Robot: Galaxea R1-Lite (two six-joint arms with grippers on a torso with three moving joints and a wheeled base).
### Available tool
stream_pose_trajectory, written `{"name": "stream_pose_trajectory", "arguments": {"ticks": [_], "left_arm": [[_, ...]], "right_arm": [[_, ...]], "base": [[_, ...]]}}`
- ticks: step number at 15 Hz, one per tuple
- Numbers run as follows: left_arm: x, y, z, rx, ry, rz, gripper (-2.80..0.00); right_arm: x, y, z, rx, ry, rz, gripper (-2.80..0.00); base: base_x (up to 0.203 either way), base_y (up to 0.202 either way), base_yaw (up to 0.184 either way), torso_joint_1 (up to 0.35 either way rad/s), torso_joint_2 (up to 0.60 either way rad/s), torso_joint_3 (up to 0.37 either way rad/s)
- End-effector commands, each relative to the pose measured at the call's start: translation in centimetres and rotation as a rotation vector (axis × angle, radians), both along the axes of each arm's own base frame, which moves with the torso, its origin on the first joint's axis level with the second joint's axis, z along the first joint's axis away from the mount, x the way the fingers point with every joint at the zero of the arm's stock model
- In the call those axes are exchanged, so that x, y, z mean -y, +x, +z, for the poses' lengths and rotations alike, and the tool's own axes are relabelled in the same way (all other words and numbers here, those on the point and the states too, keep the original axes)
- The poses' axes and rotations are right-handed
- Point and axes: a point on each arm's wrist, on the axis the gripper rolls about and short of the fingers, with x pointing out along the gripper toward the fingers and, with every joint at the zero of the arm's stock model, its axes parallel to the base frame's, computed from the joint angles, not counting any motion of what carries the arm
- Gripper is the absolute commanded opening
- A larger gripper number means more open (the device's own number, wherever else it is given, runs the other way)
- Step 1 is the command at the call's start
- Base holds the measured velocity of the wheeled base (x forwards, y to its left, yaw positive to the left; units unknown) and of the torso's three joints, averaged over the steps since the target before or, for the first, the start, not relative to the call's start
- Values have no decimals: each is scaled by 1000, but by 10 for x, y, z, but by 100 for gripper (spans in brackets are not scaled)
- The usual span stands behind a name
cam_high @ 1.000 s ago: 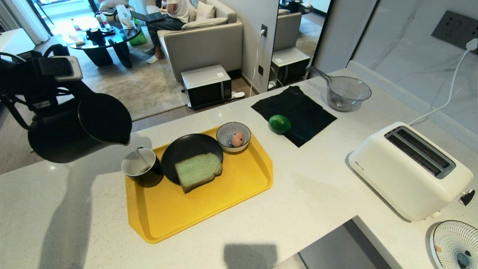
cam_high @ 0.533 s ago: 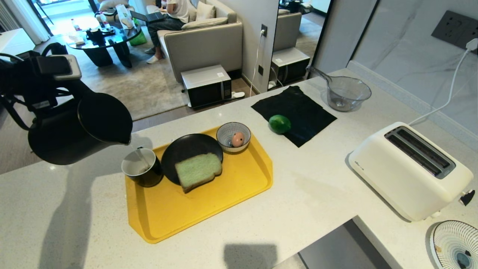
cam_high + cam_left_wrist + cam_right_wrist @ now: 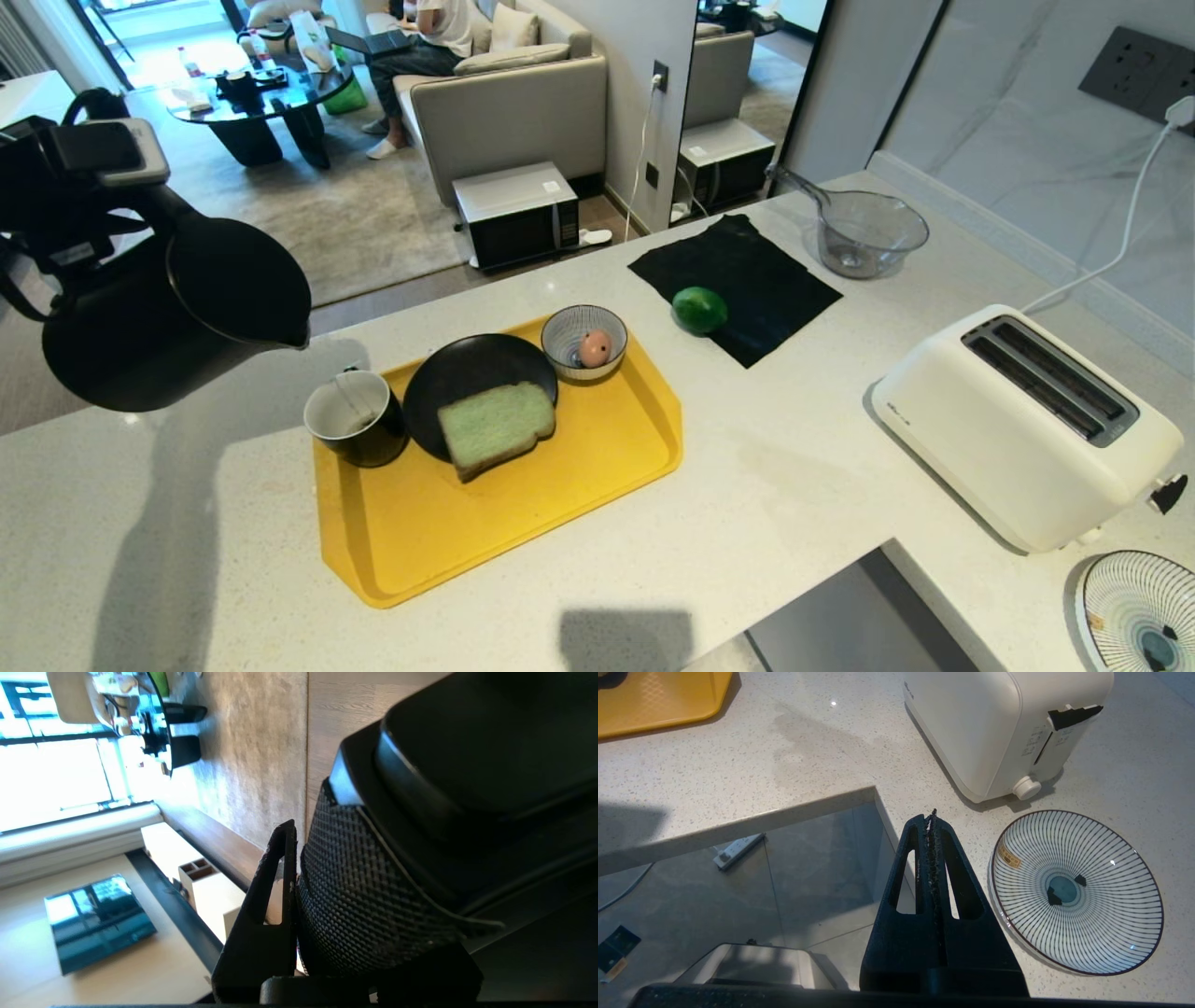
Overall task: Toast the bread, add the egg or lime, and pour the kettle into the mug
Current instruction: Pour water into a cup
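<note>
The black kettle [image 3: 177, 308] hangs tilted over the counter's left end, its spout up and to the left of the mug [image 3: 355, 417]; a thin stream still shows in the mug. My left gripper [image 3: 299, 858] is shut on the kettle's textured handle [image 3: 373, 896]. The black mug stands on the yellow tray [image 3: 523, 523]. Beside it, the green bread [image 3: 496, 425] lies on a black plate [image 3: 467, 364]. The egg [image 3: 594, 348] sits in a striped bowl [image 3: 563, 329]. On a black cloth [image 3: 747, 271] rests the lime [image 3: 699, 309]. My right gripper [image 3: 930, 816] is shut and empty, parked off the counter's corner.
A white toaster [image 3: 1027, 420] stands at the right, its cord running to the wall. A striped plate [image 3: 1078, 891] lies near it at the front right corner. A glass bowl [image 3: 864, 233] sits at the back. A person sits on a sofa beyond the counter.
The kettle has swung left and away from the mug with my left gripper, but the thin stream still shows in the mug. The right arm has not moved.
</note>
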Motion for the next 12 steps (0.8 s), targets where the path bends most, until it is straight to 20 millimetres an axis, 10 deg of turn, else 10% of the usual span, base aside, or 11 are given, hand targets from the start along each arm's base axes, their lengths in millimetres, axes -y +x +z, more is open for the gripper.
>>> {"name": "stream_pose_trajectory", "arguments": {"ticks": [1, 12], "left_arm": [[-1, -3, 1, 5, -19, 10, -280], [-6, -13, 10, 61, -225, 41, -280]], "right_arm": [[0, 0, 0, 1, -1, 0, -280], [0, 0, 0, -1, -1, 0, -280]], "base": [[0, 0, 0, 0, 0, 0], [0, 0, 0, 0, 0, 0]]}}
